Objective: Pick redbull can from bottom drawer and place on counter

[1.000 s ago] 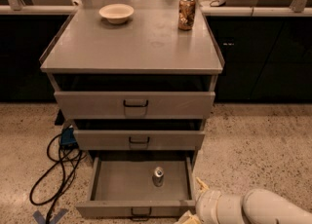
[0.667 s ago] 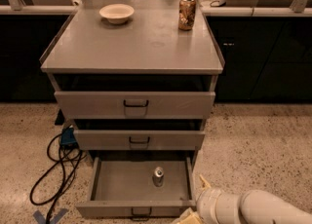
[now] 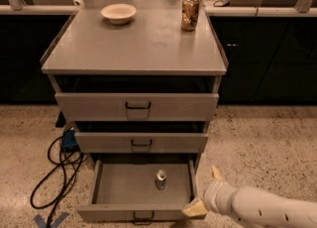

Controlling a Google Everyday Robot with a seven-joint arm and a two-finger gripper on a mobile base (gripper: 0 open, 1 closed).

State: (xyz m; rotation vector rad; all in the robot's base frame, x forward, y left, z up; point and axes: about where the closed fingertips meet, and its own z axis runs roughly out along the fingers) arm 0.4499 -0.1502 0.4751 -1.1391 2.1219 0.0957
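The redbull can (image 3: 160,179) is a slim silvery can standing upright in the middle of the open bottom drawer (image 3: 119,186). The grey counter (image 3: 133,41) tops the cabinet above. My gripper (image 3: 202,192) is at the end of the white arm coming in from the lower right. It sits at the drawer's front right corner, to the right of the can and apart from it. One pale fingertip (image 3: 194,208) lies by the drawer's front corner and another points up beside the right wall.
A white bowl (image 3: 118,13) and a brown-gold patterned can (image 3: 190,12) stand at the back of the counter. Two taller drawers (image 3: 137,107) are closed above the open one. Black cables (image 3: 59,170) and a blue box lie on the speckled floor at the left.
The arm and gripper have shifted slightly toward the back, near the drawer's front right corner. The can and drawer have not moved.
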